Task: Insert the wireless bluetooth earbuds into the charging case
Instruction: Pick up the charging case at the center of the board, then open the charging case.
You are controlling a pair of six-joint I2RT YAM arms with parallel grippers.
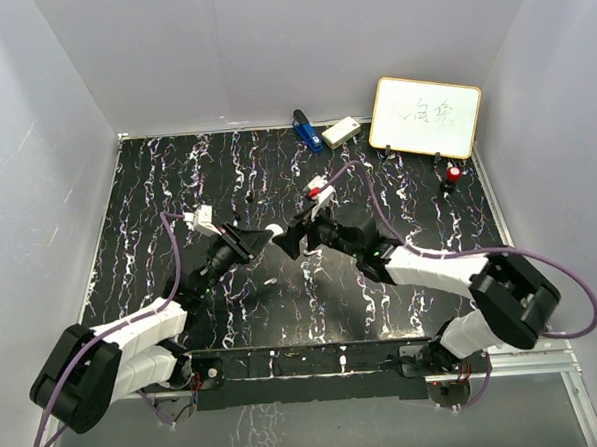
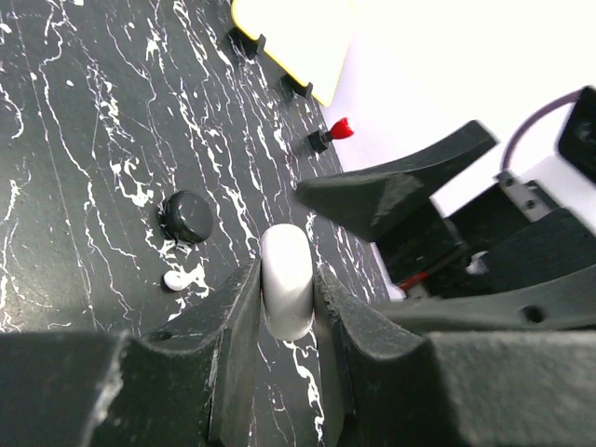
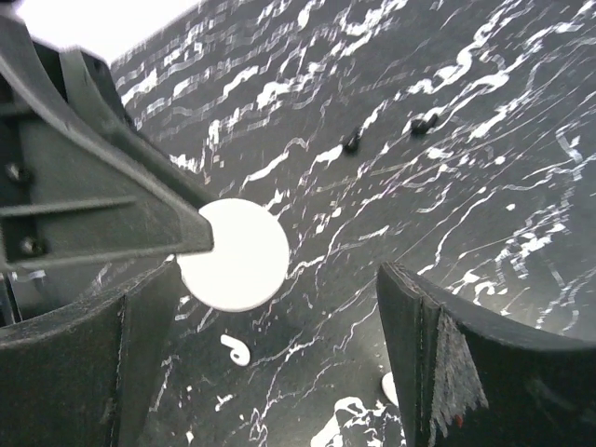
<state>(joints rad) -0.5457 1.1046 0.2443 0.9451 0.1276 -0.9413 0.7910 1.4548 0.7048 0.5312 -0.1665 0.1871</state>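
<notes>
My left gripper (image 2: 287,279) is shut on the white round charging case (image 2: 284,247), held on edge above the table. In the right wrist view the case (image 3: 237,256) shows as a flat disc with a left finger on its rim. In the top view the left gripper (image 1: 269,232) and right gripper (image 1: 299,235) nearly meet at mid-table. My right gripper (image 3: 279,279) is open and empty, facing the case. One tiny white earbud (image 3: 236,350) lies on the table below the case; it also shows in the left wrist view (image 2: 177,279). A second earbud (image 3: 389,386) peeks from behind my right finger.
A whiteboard (image 1: 425,117) stands at the back right, with a red-capped item (image 1: 453,173) in front of it. A blue object (image 1: 304,131) and a white box (image 1: 341,132) lie at the back edge. A small black round piece (image 2: 189,216) lies near the earbud. White walls enclose the table.
</notes>
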